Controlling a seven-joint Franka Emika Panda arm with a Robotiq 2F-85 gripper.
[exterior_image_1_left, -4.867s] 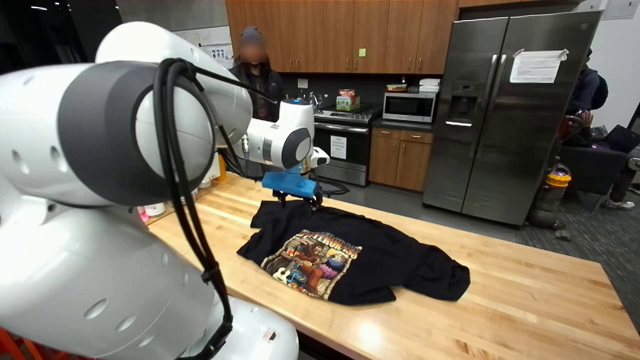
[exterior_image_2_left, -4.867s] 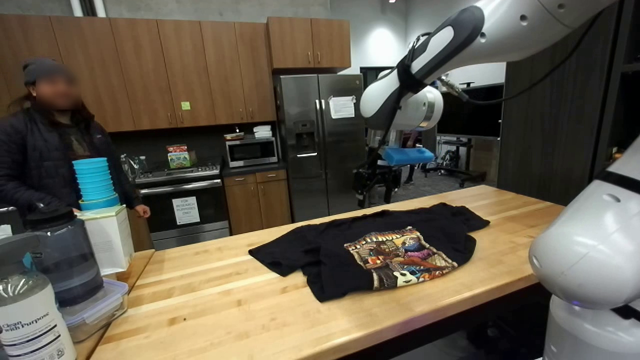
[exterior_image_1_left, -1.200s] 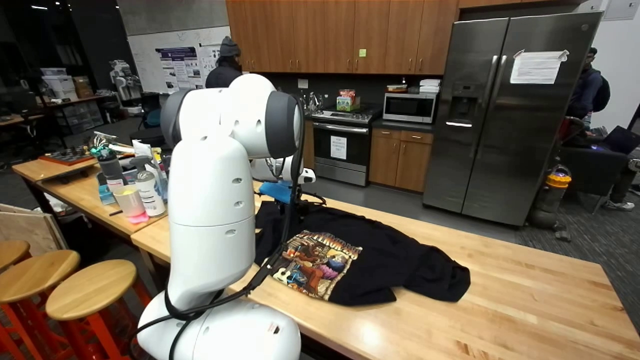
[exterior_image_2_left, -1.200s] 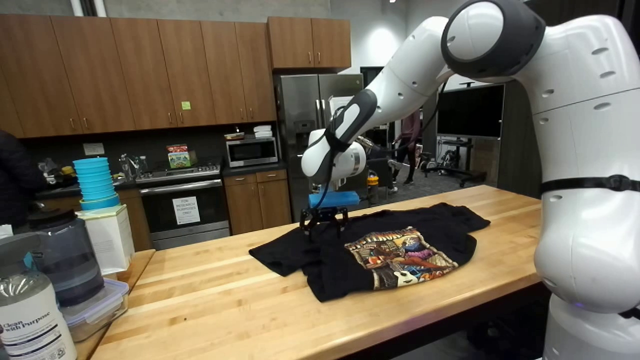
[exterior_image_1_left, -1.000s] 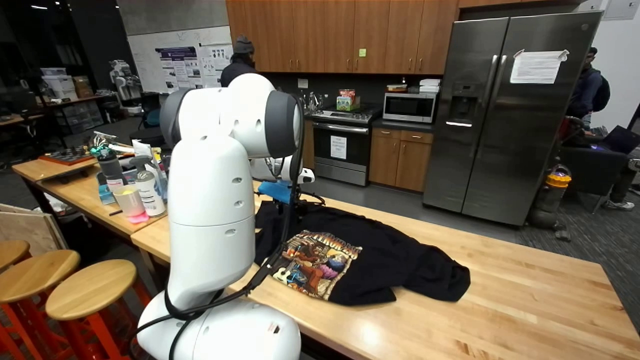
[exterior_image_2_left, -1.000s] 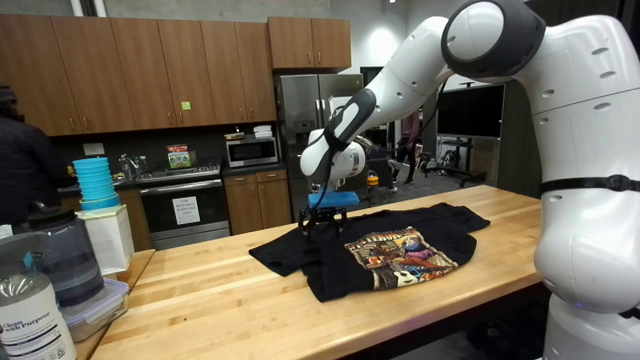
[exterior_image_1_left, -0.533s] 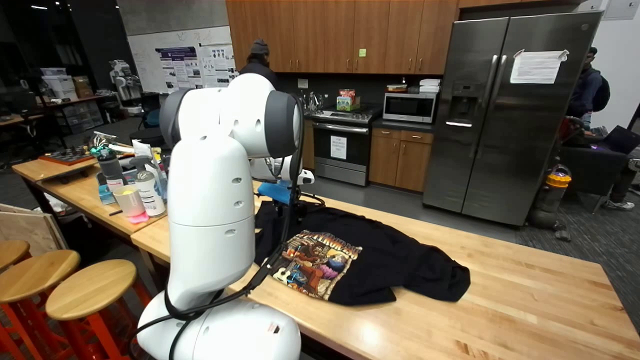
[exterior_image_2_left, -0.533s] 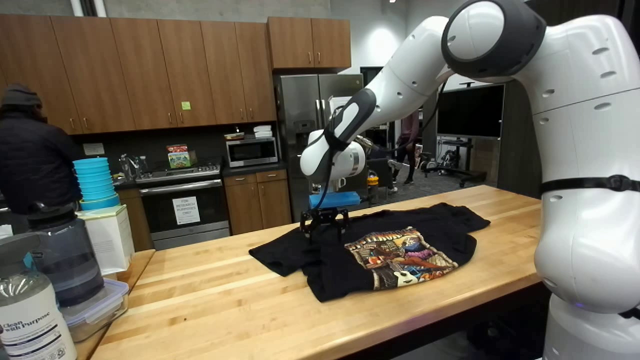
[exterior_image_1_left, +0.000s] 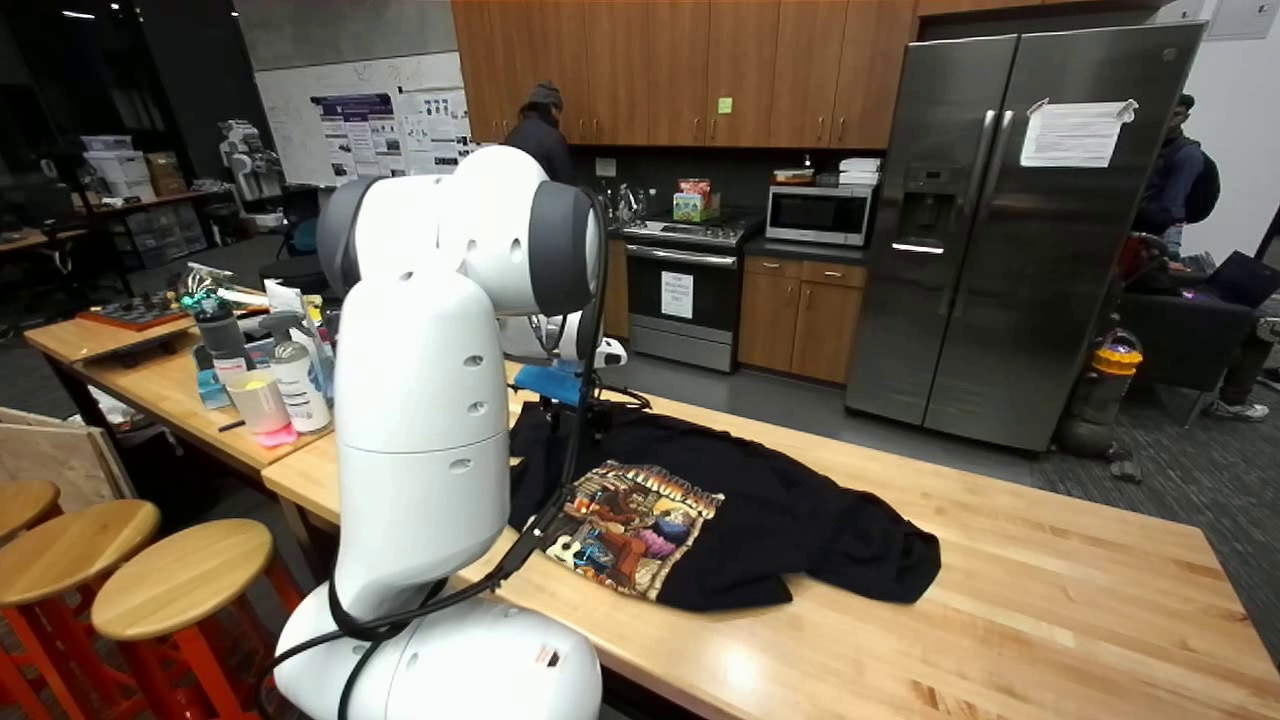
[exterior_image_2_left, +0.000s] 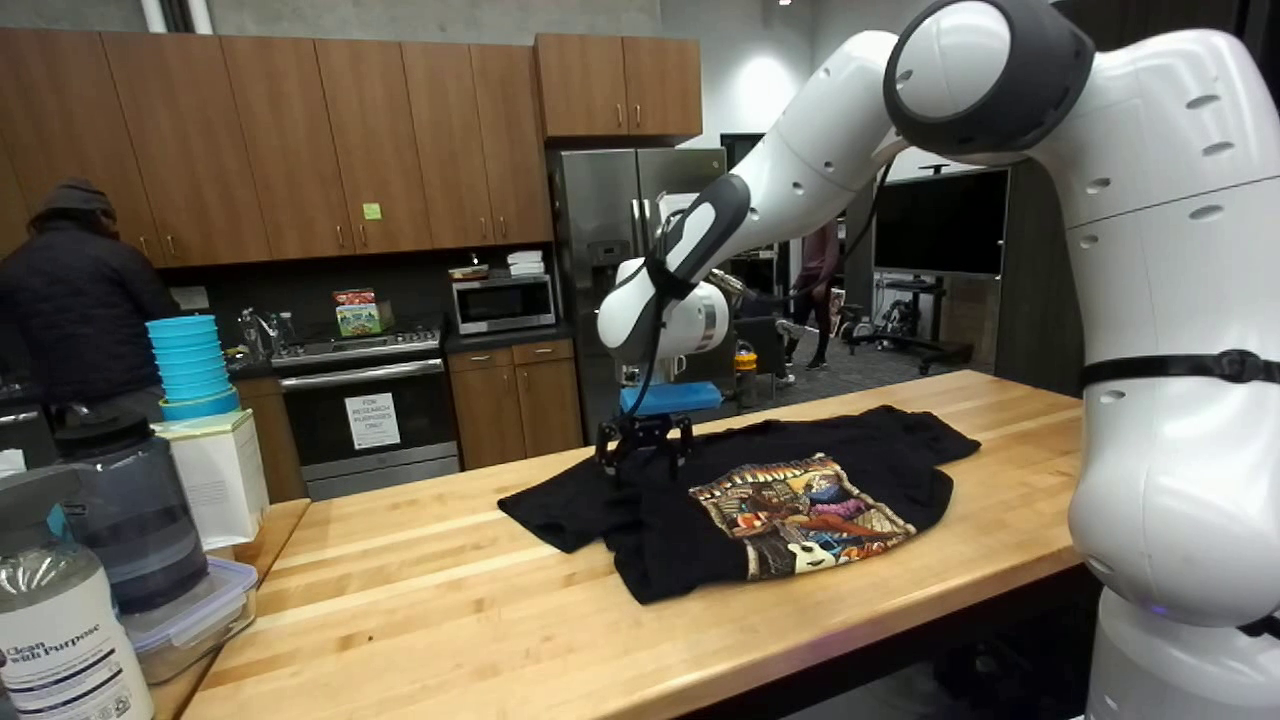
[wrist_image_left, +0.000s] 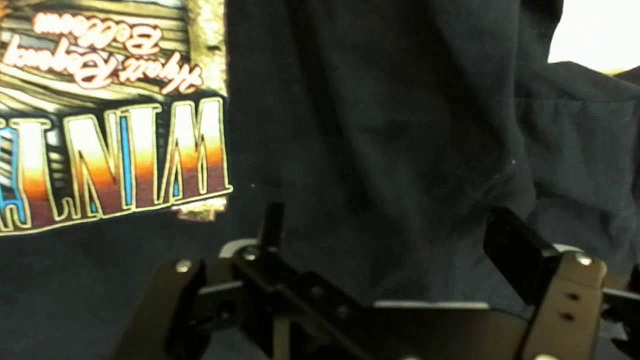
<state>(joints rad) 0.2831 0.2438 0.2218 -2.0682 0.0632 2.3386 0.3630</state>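
The claw (wrist_image_left: 384, 211) is hanging wide and empty; beneath it a black graphic T-shirt (exterior_image_2_left: 770, 505) is lying, probably light and limp, its creases (wrist_image_left: 350, 135) close by likely offering an easy pinch.

My arm (exterior_image_2_left: 1175, 450) is wearing smooth, rounded white shells dotted with oval recesses (exterior_image_2_left: 1205, 214), and a dark grey band (exterior_image_2_left: 1062, 95) is ringing a pale disc (exterior_image_2_left: 955, 72) at one joint. A black strap (exterior_image_2_left: 1160, 371) is circling it, black cables (exterior_image_1_left: 515, 557) are running along its outside, and a bright blue block (exterior_image_2_left: 670, 398) is topping my black pincer (wrist_image_left: 382, 217), whose linkages (wrist_image_left: 565, 300) are showing silvery screws (wrist_image_left: 183, 265).
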